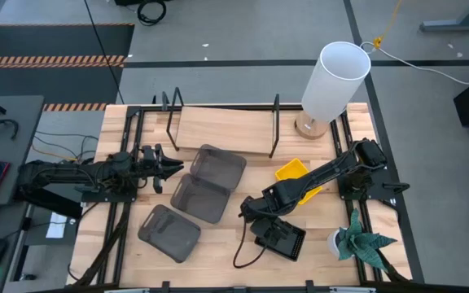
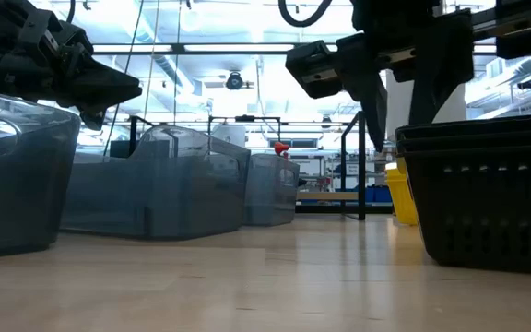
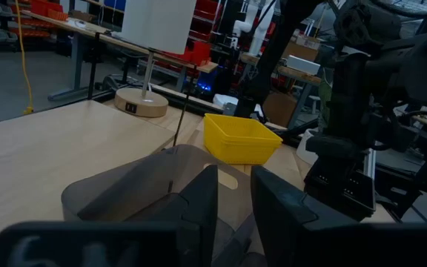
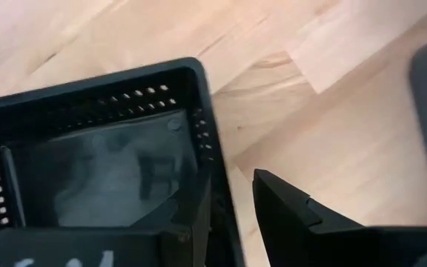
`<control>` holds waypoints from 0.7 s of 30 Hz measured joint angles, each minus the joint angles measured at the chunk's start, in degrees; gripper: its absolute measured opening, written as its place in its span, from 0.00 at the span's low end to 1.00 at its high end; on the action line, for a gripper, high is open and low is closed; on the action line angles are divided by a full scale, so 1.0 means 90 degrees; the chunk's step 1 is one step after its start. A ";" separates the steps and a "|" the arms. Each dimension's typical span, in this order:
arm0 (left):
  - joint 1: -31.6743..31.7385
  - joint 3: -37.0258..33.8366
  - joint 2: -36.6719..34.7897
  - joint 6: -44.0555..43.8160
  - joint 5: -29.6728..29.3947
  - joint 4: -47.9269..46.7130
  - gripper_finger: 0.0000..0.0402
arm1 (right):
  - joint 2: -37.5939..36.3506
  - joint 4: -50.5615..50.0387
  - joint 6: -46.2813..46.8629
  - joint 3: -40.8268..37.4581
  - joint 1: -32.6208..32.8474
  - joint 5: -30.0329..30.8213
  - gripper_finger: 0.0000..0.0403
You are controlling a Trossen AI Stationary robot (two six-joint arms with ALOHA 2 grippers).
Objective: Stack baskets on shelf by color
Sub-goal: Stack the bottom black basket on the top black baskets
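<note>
Three grey baskets (image 1: 208, 183) are seen from above, spread across the middle of the table, with a yellow basket (image 1: 293, 171) to their right and a black basket (image 1: 282, 238) near the front; the shelf (image 1: 222, 130) at the far edge is seen bare. The left gripper (image 1: 163, 166) is held beside the grey baskets at the left, while the right gripper (image 1: 255, 210) is lowered over the left wall of the black basket. A white cylinder (image 1: 336, 78) is stood at the far right.

From the low view, the black basket (image 2: 487, 198) is shown resting on the table, not lifted, under the right gripper (image 2: 376, 83).

In the left wrist view, the left gripper (image 3: 234, 204) is shown slightly parted and empty, aimed over a grey basket (image 3: 147, 189) toward the yellow basket (image 3: 239, 137).

In the right wrist view, the right gripper (image 4: 232, 204) is seen parted, one finger inside and one outside the wall of the black basket (image 4: 102, 141), with nothing pinched.

The black basket's pickup is judged to be in hand. Next, the wall must be clamped firmly, then lifted and carried far to the shelf.
</note>
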 joint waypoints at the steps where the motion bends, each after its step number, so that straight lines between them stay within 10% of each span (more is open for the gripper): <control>1: 0.0000 -0.0001 0.0000 -0.0002 0.0000 0.0001 0.23 | 0.0000 0.0041 0.0000 -0.0056 0.0015 0.0002 0.27; 16: 0.0002 0.0000 0.0000 0.0001 0.0000 -0.0001 0.22 | 0.0000 0.1041 -0.0061 -0.0557 -0.0498 0.2168 0.27; 21: -0.0001 0.0000 0.0000 -0.0001 -0.0002 -0.0002 0.21 | -0.0106 0.1023 -0.0002 -0.0426 -0.0851 0.1892 0.27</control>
